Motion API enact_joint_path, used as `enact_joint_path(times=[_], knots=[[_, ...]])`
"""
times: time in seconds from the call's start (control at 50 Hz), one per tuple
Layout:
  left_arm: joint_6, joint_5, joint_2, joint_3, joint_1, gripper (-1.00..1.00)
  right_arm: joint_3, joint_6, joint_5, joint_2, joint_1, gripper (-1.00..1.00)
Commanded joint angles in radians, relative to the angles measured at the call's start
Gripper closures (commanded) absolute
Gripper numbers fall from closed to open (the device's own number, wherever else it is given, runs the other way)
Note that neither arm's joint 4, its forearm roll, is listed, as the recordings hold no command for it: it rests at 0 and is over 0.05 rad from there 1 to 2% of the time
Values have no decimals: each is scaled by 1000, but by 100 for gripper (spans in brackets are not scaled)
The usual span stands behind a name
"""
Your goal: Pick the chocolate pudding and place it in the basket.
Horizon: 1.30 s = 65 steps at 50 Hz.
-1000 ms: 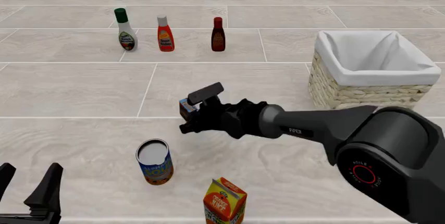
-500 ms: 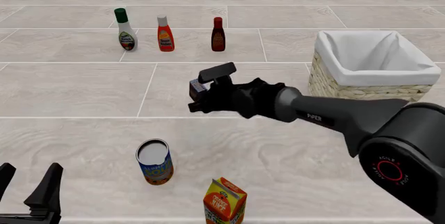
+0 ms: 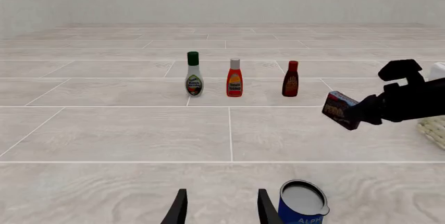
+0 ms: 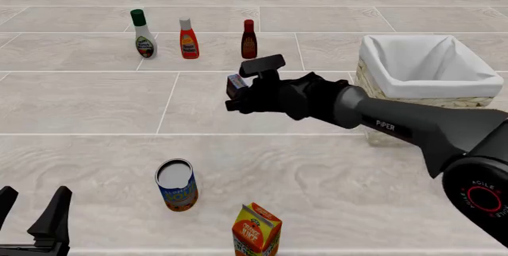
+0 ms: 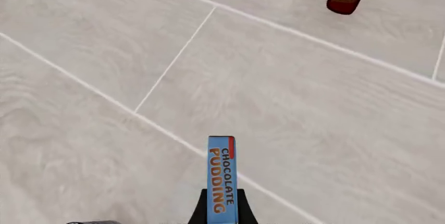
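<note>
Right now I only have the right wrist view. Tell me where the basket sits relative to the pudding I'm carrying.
Observer: In the front view the basket stands to the right of the chocolate pudding, with the right gripper and arm between them.
Operator: Confirm the box is off the table.
Observer: Yes. The left wrist view shows the chocolate pudding tilted in the right gripper, clear of the surface.
Operator: Report what the left arm is doing.
Observer: The left gripper sits low at the front view's near left corner, open and empty.
Operator: List anything below my path.
Observer: The can and the orange juice carton stand nearer the arms, left of the basket.
</note>
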<state>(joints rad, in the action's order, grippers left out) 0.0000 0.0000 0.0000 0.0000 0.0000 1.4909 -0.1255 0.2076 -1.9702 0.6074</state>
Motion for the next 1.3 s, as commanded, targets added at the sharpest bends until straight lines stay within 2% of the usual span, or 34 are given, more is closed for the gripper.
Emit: enact_joint_path(times=[0.02, 0.48, 0.9, 1.3], knots=[[0, 0, 0, 0, 0, -100, -23, -21, 7, 56, -24, 100], [0, 0, 0, 0, 0, -100, -62, -8, 30, 171, -61, 100], [0, 0, 0, 0, 0, -100, -69, -21, 49, 234, -73, 100], [0, 0, 0, 0, 0, -100, -35, -6, 97, 270, -147, 100]])
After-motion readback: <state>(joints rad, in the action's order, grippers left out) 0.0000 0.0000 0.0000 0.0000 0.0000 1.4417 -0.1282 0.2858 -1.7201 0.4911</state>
